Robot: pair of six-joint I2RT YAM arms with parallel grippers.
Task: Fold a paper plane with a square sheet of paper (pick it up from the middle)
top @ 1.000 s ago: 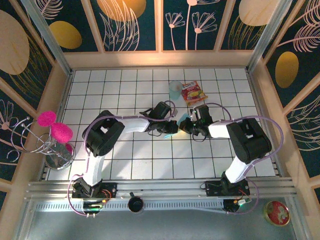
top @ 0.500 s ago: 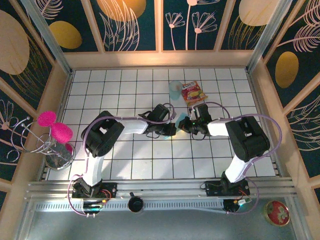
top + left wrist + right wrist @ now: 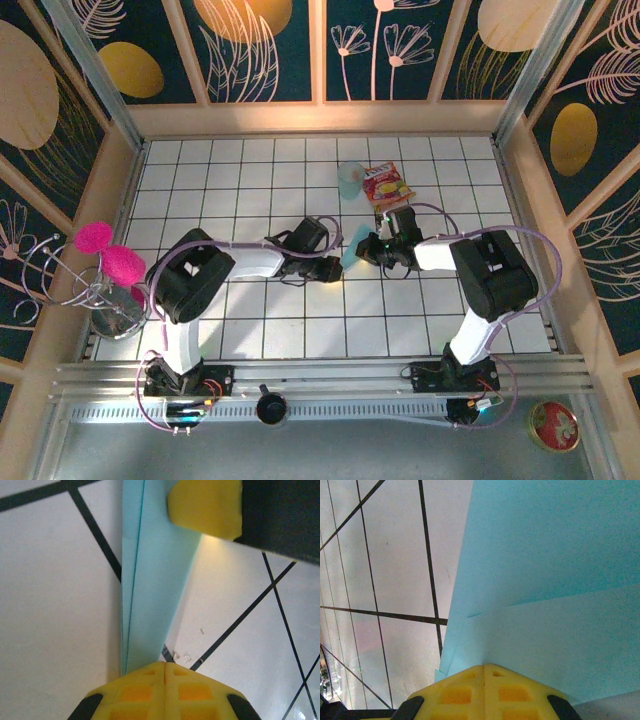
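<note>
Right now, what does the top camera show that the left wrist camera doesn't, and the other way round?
Top camera: the snack packet and the pale blue cup. Left wrist camera: the layered fold edges along the teal paper, pinched in the shut left gripper. Both: that paper, with the right gripper shut on its other end.

Overhead view: white tiled tabletop (image 3: 200,180) w/ black grout lines, boxed in by a pale wood frame (image 3: 320,118). Walls (image 3: 270,60) are dark navy panels w/ gold ovals (image 3: 130,68) & thin line-drawn flowers. Aluminium posts (image 3: 100,75) rise at the back corners. A slotted aluminium rail (image 3: 330,375) runs along the near edge. At left, outside the frame, a wire stand (image 3: 118,310) w/ pink pom-poms (image 3: 95,238). Light is bright, warm.
</note>
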